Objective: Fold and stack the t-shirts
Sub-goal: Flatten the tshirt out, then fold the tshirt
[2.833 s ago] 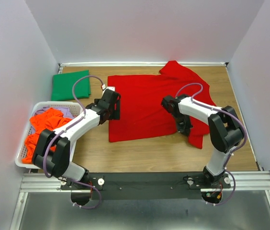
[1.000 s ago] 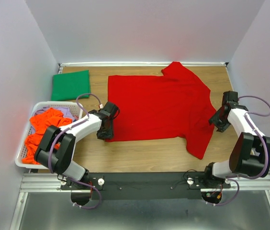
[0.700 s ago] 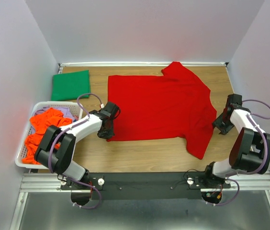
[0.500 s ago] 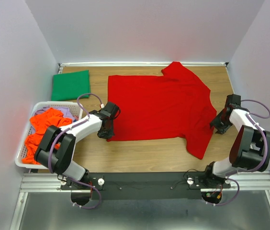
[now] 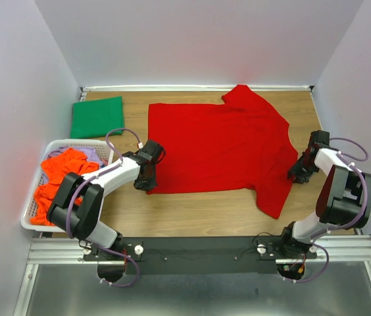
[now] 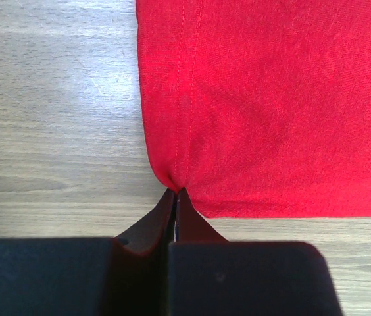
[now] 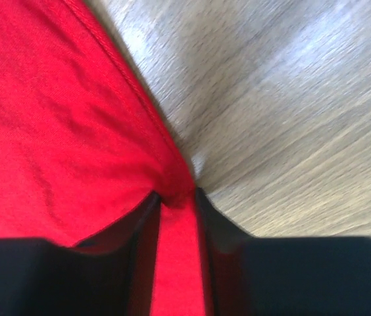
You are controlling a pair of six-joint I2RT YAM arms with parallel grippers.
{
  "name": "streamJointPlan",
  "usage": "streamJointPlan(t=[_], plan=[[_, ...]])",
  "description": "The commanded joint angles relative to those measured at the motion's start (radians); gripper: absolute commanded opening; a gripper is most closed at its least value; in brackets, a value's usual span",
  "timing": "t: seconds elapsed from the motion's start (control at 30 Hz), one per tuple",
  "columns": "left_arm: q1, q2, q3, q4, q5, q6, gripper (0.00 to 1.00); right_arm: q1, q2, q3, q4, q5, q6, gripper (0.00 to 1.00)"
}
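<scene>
- The red t-shirt [image 5: 218,148] is spread flat across the middle of the tabletop [image 5: 198,210]. Its hem lies to the left, one sleeve points at the far wall and the other at the near edge.
- The left hand [image 5: 147,183] is set low at the near-left hem corner. In the left wrist view its fingertips [image 6: 174,197] are pressed together, with the corner of the cloth [image 6: 271,99] puckered between them. It is judged to be pinching the shirt.
- The right hand [image 5: 295,173] is placed at the right edge of the shirt, near where the near sleeve joins the body. In the right wrist view a strip of red cloth [image 7: 54,131] is seen between narrowly set fingers [image 7: 143,217]. It is judged to be closing on the shirt.
- Both hands sit at the ends of the shirt's near side, probably so that this edge can be lifted evenly and carried across in a lengthwise fold.
- The step is judged to be the start of the first fold, since no fold is yet seen in the red cloth.
- A green t-shirt [image 5: 97,116], already folded, lies at the far-left corner and probably serves as the base of the stack.
- Orange t-shirts [image 5: 57,178] and a lavender t-shirt [image 5: 88,153] are heaped in the white basket [image 5: 75,141] at the left, not yet folded.
- Risk noted: both hands are at the very edge, so a thin pinch could slip on lifting.
</scene>
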Motion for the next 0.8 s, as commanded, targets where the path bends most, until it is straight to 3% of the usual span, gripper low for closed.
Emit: streamJointPlan(t=[0.0, 0.1, 0.23, 0.77], plan=[[0.012, 0.009, -0.037, 0.001, -0.031, 0.004, 0.02, -0.011, 0.051, -0.027, 0.008, 0.024, -0.003, 0.29], [0.02, -0.006, -0.031, -0.016, -0.034, 0.01, 0.0, -0.014, 0.027, -0.03, -0.021, 0.051, 0.0, 0.14], [0.049, -0.039, 0.0, -0.059, -0.031, 0.027, 0.0, -0.017, -0.001, -0.015, -0.084, 0.094, -0.009, 0.01], [0.15, -0.117, 0.078, -0.125, 0.004, 0.068, 0.0, -0.022, -0.051, 0.139, -0.262, 0.051, -0.04, 0.01]])
